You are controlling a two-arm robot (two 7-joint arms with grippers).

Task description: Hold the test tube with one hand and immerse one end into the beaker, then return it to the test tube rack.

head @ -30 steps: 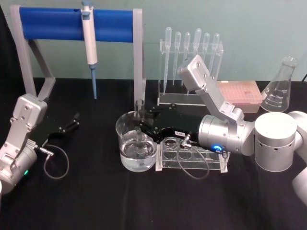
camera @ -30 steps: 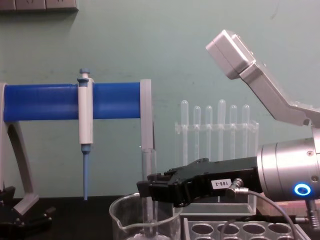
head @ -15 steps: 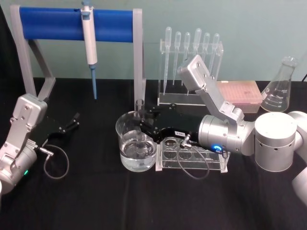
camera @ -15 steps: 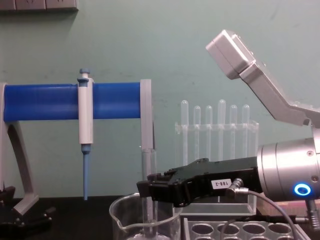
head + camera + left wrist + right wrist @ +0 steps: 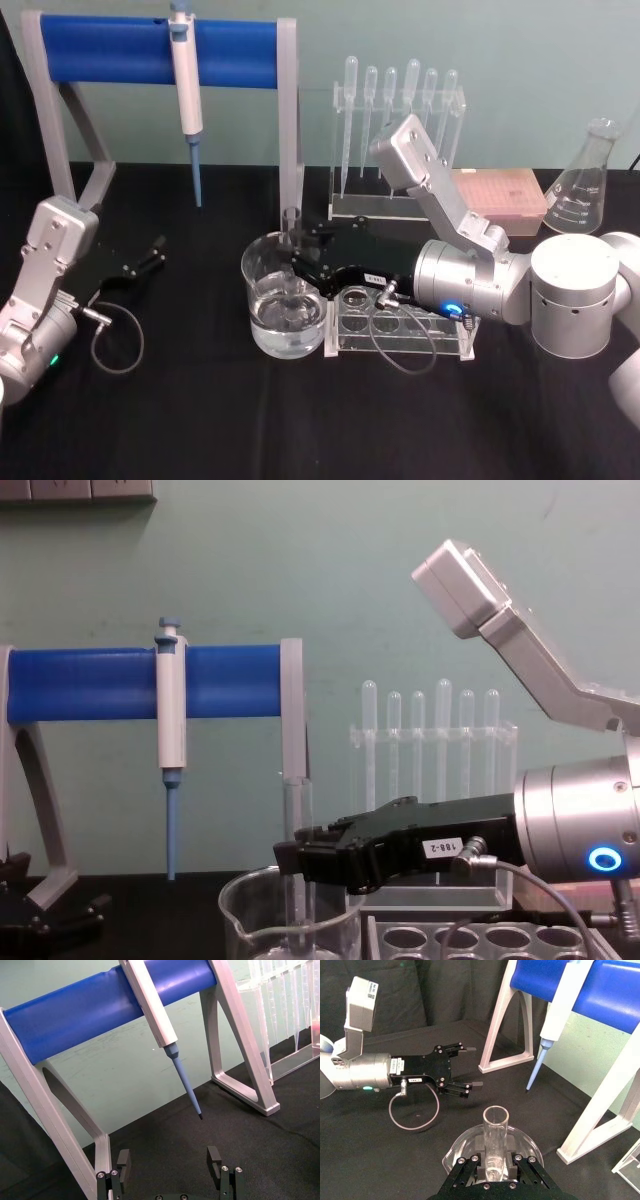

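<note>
Your right tool (image 5: 295,259) pinches the test tube (image 5: 291,226) upright, its lower end inside the beaker (image 5: 257,292). Your left tool (image 5: 152,254): spread, parked at the left of the table (image 5: 200,410)

Wet lab bench, from what I see. Evidence: micropipette (image 5: 186,75) hung on a blue-bar stand (image 5: 110,48), acrylic rack of plastic droppers (image 5: 398,140) behind, graduated conical flask (image 5: 587,185) at my far right, pink gridded box (image 5: 498,198) next to it. Directly in front of me: glass beaker (image 5: 262,300) with clear liquid, a glass tube (image 5: 290,222) standing in it, clear tube rack (image 5: 400,335) just beside the beaker. All on a table (image 5: 300,420) under black cloth, plain pale-green wall (image 5: 520,60) behind, white wall plates (image 5: 90,488) up top in chest view
</note>
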